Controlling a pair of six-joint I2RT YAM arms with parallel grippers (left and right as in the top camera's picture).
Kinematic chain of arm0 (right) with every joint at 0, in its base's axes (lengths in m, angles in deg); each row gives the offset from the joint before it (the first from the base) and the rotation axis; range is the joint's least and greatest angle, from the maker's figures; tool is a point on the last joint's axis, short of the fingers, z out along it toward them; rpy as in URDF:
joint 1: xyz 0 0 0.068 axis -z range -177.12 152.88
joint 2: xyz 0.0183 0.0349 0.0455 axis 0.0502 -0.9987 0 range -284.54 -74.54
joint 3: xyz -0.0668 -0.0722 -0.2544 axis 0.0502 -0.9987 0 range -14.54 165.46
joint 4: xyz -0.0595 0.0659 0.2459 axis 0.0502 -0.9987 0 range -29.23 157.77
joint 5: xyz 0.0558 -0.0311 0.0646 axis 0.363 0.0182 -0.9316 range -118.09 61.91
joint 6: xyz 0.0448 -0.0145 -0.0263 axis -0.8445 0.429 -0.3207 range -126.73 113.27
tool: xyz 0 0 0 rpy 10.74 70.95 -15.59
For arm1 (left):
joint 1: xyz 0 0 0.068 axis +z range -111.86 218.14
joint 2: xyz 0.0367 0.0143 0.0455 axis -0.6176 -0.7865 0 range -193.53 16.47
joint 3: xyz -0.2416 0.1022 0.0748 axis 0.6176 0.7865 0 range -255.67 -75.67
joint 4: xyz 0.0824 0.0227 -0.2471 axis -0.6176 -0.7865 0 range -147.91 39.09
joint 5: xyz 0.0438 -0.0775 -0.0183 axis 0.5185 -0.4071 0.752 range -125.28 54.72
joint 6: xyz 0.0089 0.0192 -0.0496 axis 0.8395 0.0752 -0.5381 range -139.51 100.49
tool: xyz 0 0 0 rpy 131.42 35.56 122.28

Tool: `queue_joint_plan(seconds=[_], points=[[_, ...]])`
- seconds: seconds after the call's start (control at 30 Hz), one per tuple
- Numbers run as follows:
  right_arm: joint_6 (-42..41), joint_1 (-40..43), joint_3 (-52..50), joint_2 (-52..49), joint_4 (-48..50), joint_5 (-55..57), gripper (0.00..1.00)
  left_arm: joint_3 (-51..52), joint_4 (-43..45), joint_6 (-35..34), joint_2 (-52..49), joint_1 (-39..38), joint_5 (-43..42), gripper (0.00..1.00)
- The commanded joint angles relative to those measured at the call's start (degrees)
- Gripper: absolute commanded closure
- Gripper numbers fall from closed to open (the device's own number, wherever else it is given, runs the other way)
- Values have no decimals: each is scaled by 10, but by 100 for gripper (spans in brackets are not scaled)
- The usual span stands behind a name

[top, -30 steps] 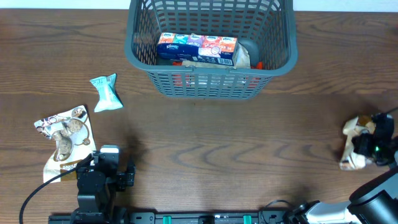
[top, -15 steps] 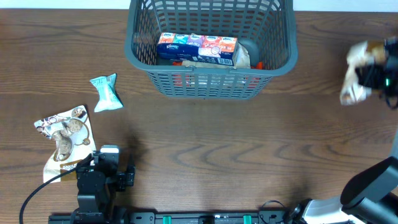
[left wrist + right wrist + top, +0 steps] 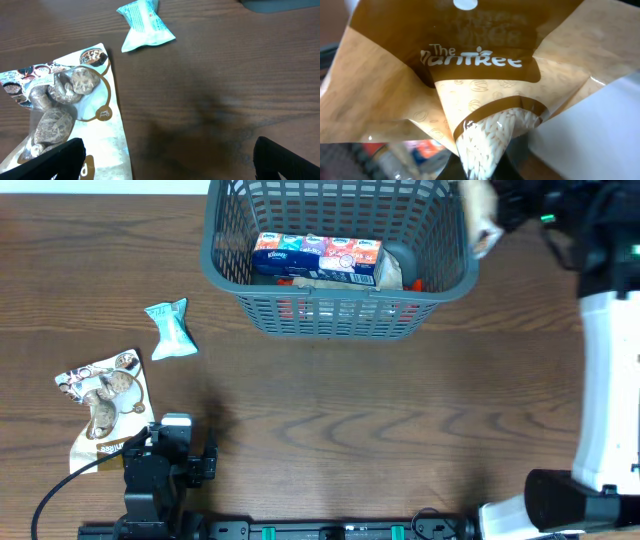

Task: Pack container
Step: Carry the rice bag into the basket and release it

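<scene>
Dark tabletop (image 3: 400, 430); right jaws pinch a brown pouch (image 3: 481, 225) above the container (image 3: 340, 292) at its far-right rim, where release could drop it outside. Left jaws spread.

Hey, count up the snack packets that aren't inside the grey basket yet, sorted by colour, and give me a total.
Teal packet: 1
White-and-brown pouch: 1
Tan-and-brown pouch, held at the basket rim: 1
Total: 3
</scene>
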Motion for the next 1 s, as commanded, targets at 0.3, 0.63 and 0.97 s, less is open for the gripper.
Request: queue_joint_plan(seconds=[0.3,0.63,0.97], points=[[281,-184,12,-52,-68,167,99,-3,-1,8,3,-2,2,1],[285,-183,12,-108,-11,187,99,-3,-1,8,3,-2,0,1],[301,-150,12,-180,-107,200,99,-3,-1,8,3,-2,0,1]])
